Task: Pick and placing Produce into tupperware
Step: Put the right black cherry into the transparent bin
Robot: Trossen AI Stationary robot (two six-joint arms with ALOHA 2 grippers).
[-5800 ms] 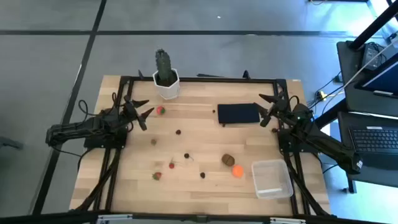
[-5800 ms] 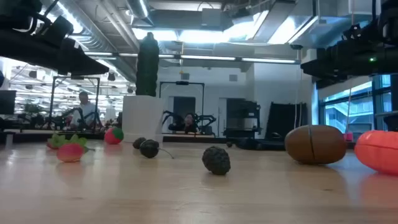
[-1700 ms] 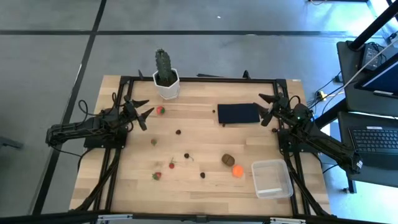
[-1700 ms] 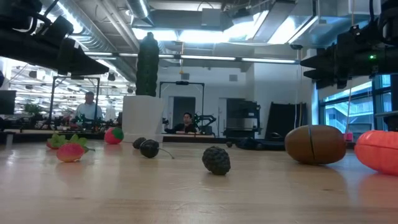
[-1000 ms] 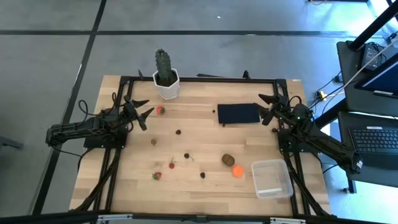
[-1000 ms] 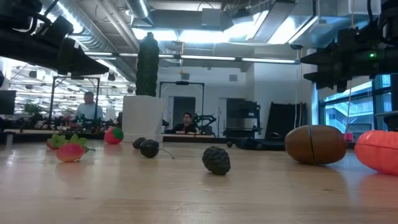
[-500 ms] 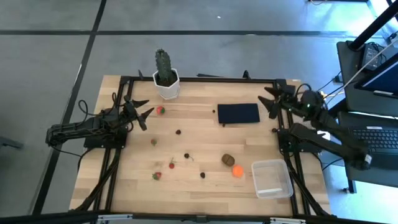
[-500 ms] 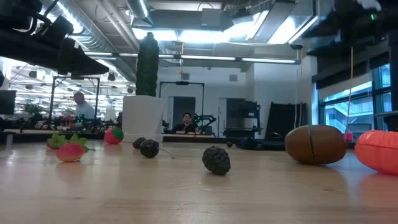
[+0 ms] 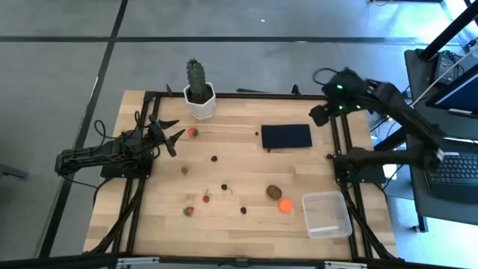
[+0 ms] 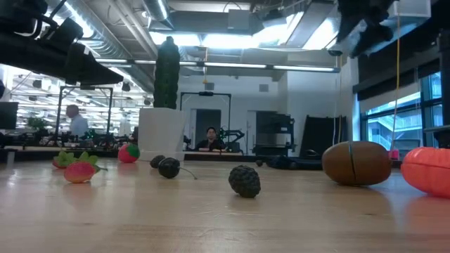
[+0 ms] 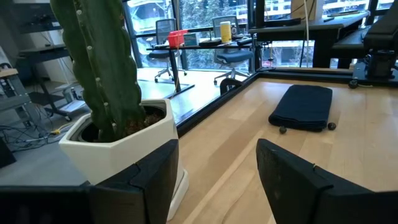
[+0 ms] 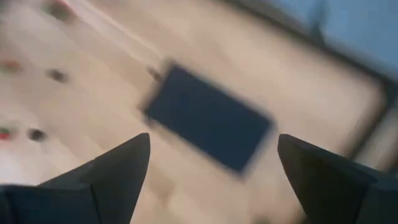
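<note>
Right gripper point(image 9: 320, 113) raised above the black pad point(image 9: 286, 136), fingers spread wide, empty. Left gripper point(image 9: 169, 133) parked half-open, empty, strawberry point(image 9: 193, 133) just beyond its fingertips. Produce scattered on worktop point(image 9: 239, 224); tupperware point(image 9: 326, 214) empty, well apart from both. Risk: the round orange ball point(image 9: 285, 205) may roll from a hurried pinch.

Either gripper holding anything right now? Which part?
No. The left gripper is open and empty near the strawberry; the right gripper is open and empty above the black rectangle.

High: overhead, straight down, whole table point(image 9: 149, 224) | Low: tabletop level, close, faces room | Left wrist: near cactus point(image 11: 99, 68), sees black rectangle point(image 11: 303, 107) | Right wrist: raised, angled down at same rectangle, also in high view.
</note>
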